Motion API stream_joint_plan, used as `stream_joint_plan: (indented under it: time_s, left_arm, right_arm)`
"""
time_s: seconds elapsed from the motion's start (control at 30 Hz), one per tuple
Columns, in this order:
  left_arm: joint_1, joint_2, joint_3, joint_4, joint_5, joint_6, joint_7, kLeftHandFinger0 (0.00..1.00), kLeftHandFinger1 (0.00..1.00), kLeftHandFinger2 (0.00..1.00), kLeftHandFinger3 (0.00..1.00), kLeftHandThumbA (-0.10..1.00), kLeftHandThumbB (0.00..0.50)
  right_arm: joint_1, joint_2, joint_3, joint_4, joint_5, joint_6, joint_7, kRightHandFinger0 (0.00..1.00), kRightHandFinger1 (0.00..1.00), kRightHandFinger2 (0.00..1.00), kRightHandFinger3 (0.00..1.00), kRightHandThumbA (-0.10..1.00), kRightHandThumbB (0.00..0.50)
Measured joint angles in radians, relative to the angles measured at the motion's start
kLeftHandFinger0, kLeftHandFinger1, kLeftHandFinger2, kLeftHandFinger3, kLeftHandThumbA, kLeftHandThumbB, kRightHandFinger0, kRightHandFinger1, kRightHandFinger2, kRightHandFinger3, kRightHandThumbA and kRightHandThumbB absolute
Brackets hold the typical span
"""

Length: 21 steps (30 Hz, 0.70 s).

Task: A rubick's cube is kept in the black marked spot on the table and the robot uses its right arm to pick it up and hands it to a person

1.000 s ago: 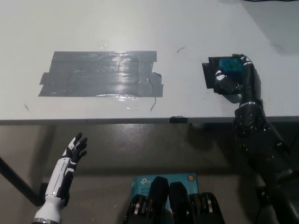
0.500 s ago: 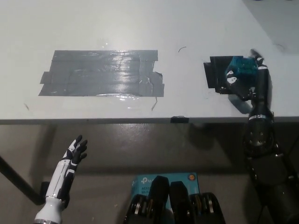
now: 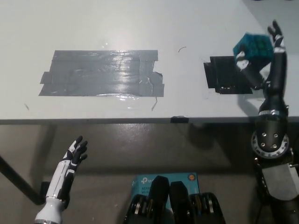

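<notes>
From my feed, the right robot hand is wrapped around the rubick's cube, fingers closed on it from below and one side, with one finger poking up past the cube's right edge. The cube looks teal on the faces I can see and sits tilted, up off the worktop, out around 2 o'clock in the picture. It's just to the upper right of the black marked spot, overlapping that spot's top right corner from my angle, and there's a soft shadow on the worktop beside the spot. The black forearm runs down from the cube toward 4 o'clock, crossing the worktop's front edge.

Left of centre there's a big patch of grey tape stuck flat on the worktop, around 10 o'clock, well apart from the cube.

The left robot hand hangs below the worktop edge at about 7 o'clock, fingers spread, holding nothing.
</notes>
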Motion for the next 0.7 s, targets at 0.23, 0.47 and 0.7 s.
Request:
stream_joint_plan:
  time_s: [0.23,0.47,0.7]
  left_arm:
    - [-0.002,0.0,0.0,-0.001,0.0,0.0,0.0,0.99,1.0,1.0,1.0,0.95,0.175]
    - [-0.009,0.001,-0.002,-0.012,0.003,0.0,-0.001,0.99,1.0,1.0,1.0,0.92,0.166]
    - [-0.01,0.002,-0.003,-0.032,0.005,0.0,-0.012,1.0,1.0,1.0,1.0,0.9,0.144]
  right_arm:
    - [-0.008,-0.002,0.0,-0.197,-0.015,0.052,0.026,0.06,0.47,0.92,0.97,-0.1,0.168]
    - [-0.192,-0.009,0.007,-0.31,-0.039,0.124,0.084,0.04,0.48,0.93,1.0,-0.1,0.183]
    - [-0.344,-0.01,0.028,-0.173,-0.067,0.151,0.121,0.0,0.44,0.87,1.0,-0.1,0.188]
